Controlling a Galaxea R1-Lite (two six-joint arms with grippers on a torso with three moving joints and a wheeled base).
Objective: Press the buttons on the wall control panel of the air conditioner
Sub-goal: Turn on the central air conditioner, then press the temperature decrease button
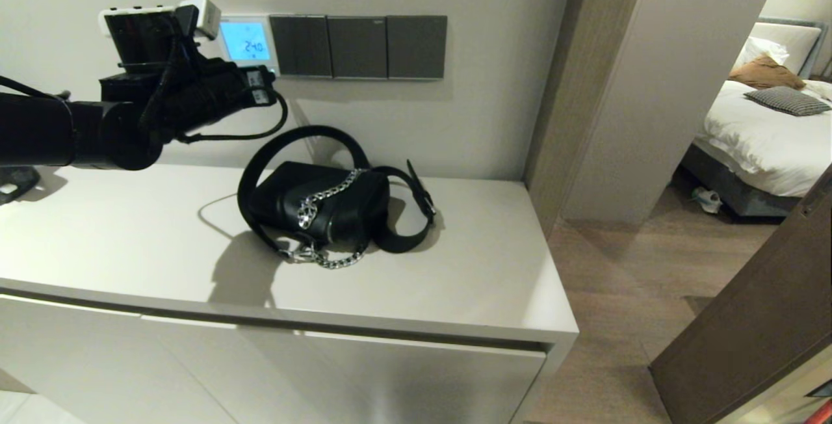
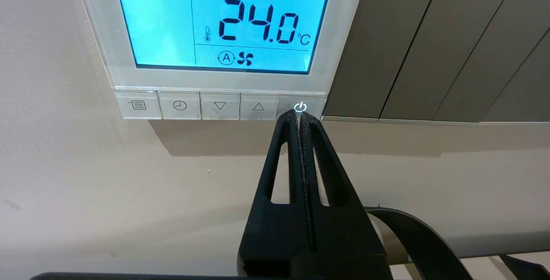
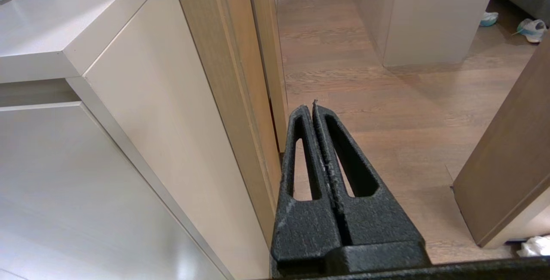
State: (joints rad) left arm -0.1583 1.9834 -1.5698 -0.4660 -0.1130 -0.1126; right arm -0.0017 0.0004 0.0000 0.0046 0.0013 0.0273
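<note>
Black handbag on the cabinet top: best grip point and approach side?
Judging from the head view, take the handbag by its wide strap, where it arches clear above the bag's body, coming from above and the front. That loop stands free of the cabinet top, so fingers could close around it; the body looks too bulky. The left gripper, shut, is at the wall control panel.

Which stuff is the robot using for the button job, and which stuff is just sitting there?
For the job:
- wall control panel, screen lit, showing 24.0
- buttons under the screen
- left gripper, jaws shut, tip at the power button

Just sitting there:
- black handbag on the cabinet
- three dark switch plates
- right gripper, jaws shut, parked low beside the cabinet
</note>
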